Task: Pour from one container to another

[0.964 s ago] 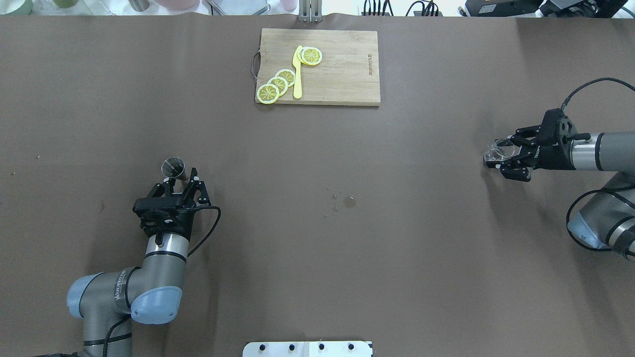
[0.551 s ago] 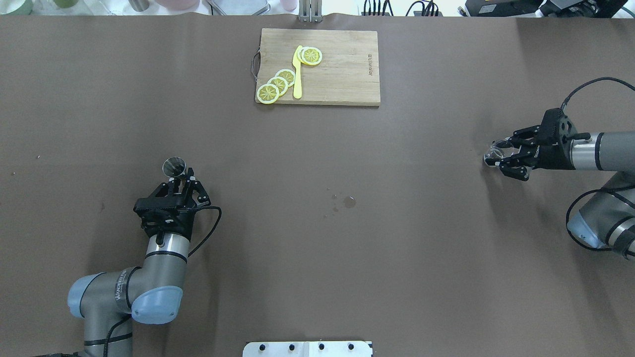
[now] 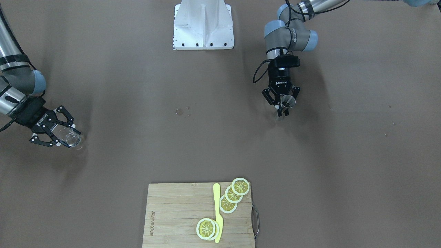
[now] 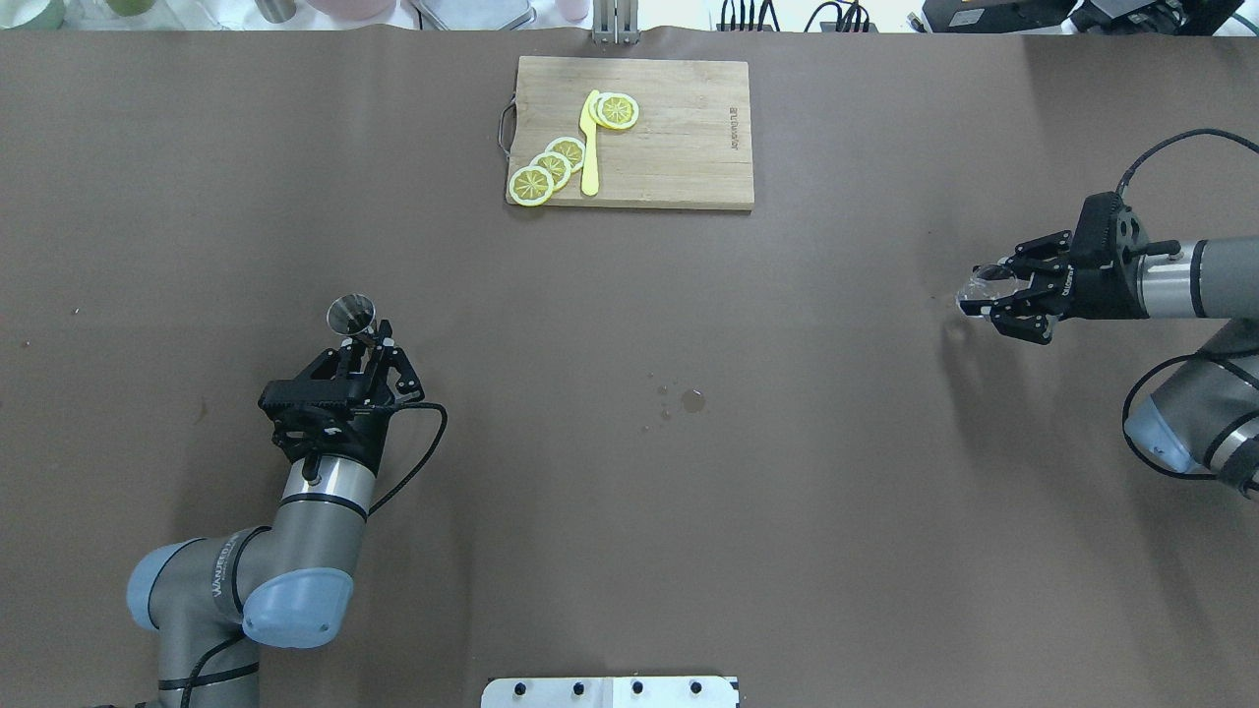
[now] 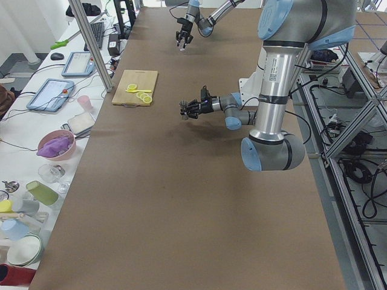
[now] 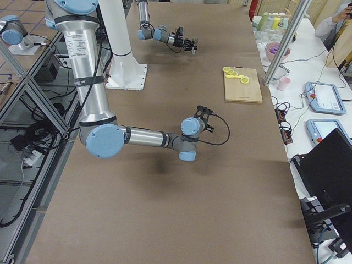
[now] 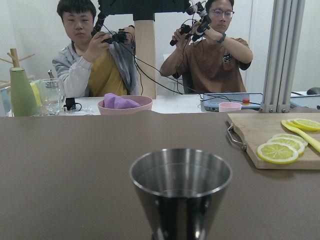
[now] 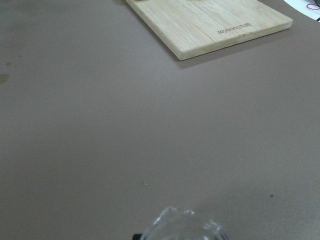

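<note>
A small steel measuring cup (image 4: pixel 349 315) stands upright in my left gripper (image 4: pixel 366 337), which is shut on its lower part at the table's left. The left wrist view shows the steel cup (image 7: pixel 181 192) close up, with its mouth open upward. In the front view the steel cup (image 3: pixel 287 100) sits between the left gripper's fingers (image 3: pixel 277 100). At the far right, my right gripper (image 4: pixel 989 297) is shut on a clear glass (image 4: pixel 987 283), held slightly above the table. The clear glass (image 3: pixel 70 138) also shows in the front view, and its rim (image 8: pixel 185 227) shows in the right wrist view.
A wooden cutting board (image 4: pixel 679 147) with lemon slices (image 4: pixel 551 167) and a yellow knife (image 4: pixel 590 147) lies at the far middle. A few spilled drops (image 4: pixel 693 400) mark the table's centre. The white mount plate (image 4: pixel 610 691) sits at the near edge. Two operators (image 7: pixel 150 55) sit beyond the table.
Both grippers closed from open, the left on the steel cup and the right on the glass. Each has since risen slightly with its container.
</note>
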`<state>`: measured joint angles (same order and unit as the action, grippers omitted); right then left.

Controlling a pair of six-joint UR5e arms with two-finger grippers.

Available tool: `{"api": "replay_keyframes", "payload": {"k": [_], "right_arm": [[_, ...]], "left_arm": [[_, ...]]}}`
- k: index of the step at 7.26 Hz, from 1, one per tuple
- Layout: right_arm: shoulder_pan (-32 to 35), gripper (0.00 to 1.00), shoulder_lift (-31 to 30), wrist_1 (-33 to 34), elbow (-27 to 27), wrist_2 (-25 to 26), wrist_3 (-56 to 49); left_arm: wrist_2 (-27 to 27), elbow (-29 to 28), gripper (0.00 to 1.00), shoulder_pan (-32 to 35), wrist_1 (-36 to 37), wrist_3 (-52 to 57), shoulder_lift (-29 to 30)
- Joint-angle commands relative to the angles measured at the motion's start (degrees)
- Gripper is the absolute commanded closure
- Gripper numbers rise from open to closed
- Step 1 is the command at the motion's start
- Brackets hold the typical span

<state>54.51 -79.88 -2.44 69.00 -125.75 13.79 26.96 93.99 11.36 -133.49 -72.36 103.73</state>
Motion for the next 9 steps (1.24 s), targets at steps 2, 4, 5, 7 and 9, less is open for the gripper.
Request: {"api": "replay_keyframes", "payload": {"k": [2, 4, 5, 7, 9], "right_arm": [[4.81, 1.0, 0.52, 8.92, 7.44, -6.86, 0.09], [5.08, 1.0, 2.18, 9.03, 6.68, -7.31, 0.09], [5.08, 1.0, 3.06, 9.38, 6.76, -7.4, 0.18], [5.08, 1.0, 5.25, 10.69, 6.49, -9.76, -0.08], [7.35, 1.0, 5.96, 13.93, 8.42, -13.35, -0.26]], "left_arm": [[10.08, 1.81, 1.0, 1.82, -12.54, 13.08, 0.16], [21.62, 0.41, 1.0, 5.07, -25.81, 26.69, 0.51], [22.42, 0.4, 1.0, 5.6, -25.86, 28.66, 1.47], [33.79, 0.4, 1.0, 9.72, -25.86, 37.15, 5.41], [45.92, -1.43, 1.0, 14.89, -24.37, 40.62, 11.37]]}}
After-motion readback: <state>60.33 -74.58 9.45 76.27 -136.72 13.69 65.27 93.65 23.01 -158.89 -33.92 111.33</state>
